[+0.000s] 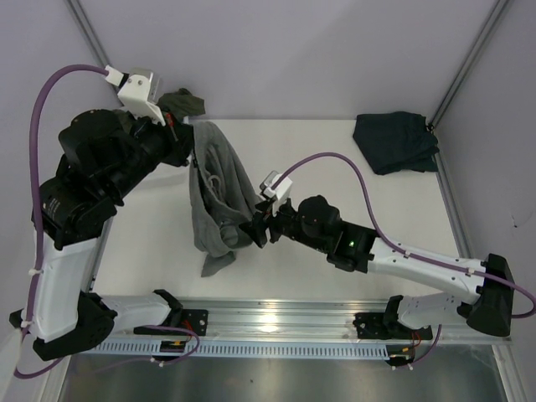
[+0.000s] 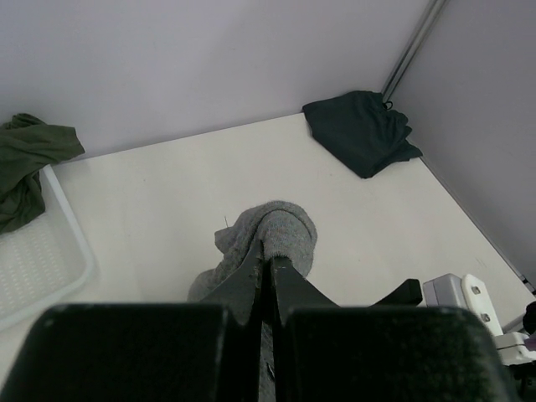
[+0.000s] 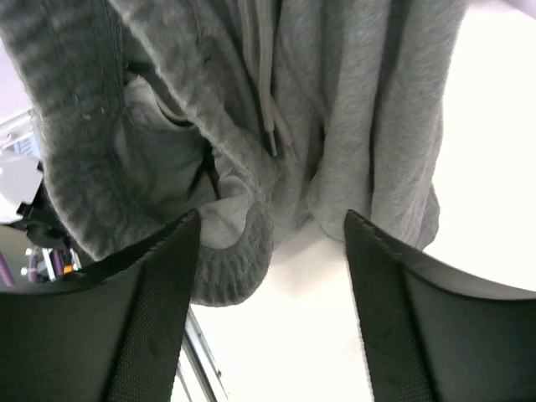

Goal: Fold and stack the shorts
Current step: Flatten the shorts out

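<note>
The light grey shorts [image 1: 219,193] hang bunched from my left gripper [image 1: 194,141], which is shut on their top edge and holds them above the table; the cloth shows over the shut fingertips in the left wrist view [image 2: 276,230]. My right gripper [image 1: 254,226] is open right beside the hanging cloth's lower part; in the right wrist view the grey shorts [image 3: 276,117] with a drawstring fill the space beyond its open fingers [image 3: 151,285]. The dark navy shorts [image 1: 395,141] lie folded at the table's far right corner. The olive green shorts [image 1: 182,102] lie at the far left, partly hidden by my left arm.
A white mesh basket [image 2: 38,260] stands at the far left with the olive shorts [image 2: 25,163] draped over its edge. An aluminium rail [image 1: 276,314] runs along the near edge. Grey walls close the back and sides.
</note>
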{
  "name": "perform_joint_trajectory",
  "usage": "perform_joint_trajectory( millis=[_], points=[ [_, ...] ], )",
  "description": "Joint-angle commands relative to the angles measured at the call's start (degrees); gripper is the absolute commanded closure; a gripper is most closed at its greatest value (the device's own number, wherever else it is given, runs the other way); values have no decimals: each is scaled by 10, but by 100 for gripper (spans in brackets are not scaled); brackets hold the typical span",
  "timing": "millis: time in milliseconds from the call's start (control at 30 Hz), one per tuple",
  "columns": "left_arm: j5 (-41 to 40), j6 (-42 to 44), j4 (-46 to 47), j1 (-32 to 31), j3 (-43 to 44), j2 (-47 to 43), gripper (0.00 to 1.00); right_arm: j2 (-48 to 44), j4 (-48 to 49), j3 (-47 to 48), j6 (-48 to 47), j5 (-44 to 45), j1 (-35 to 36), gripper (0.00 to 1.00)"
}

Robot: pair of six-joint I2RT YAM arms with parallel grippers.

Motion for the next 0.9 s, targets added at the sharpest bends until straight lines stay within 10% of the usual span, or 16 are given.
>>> perform_joint_trajectory(
  millis=[0, 433, 500, 533, 600, 867],
  points=[
    [12, -1, 32, 3, 25, -3, 100, 8, 16, -7, 8, -35, -4, 33],
    [4, -7, 27, 3, 50, 12, 100, 53, 33, -50, 18, -23, 30, 48],
    [0, -9, 25, 3, 50, 14, 100, 57, 40, -52, 22, -31, 34, 60],
    [-3, -10, 24, 3, 49, 15, 100, 57, 36, -50, 23, -28, 38, 84],
    [-20, -9, 18, 3, 51, 18, 100, 51, 2, -35, 26, -3, 40, 100],
    [-137, -2, -71, 3, 158, 100, 100, -51, -320, 96, 37, 111, 45, 100]
  ],
)
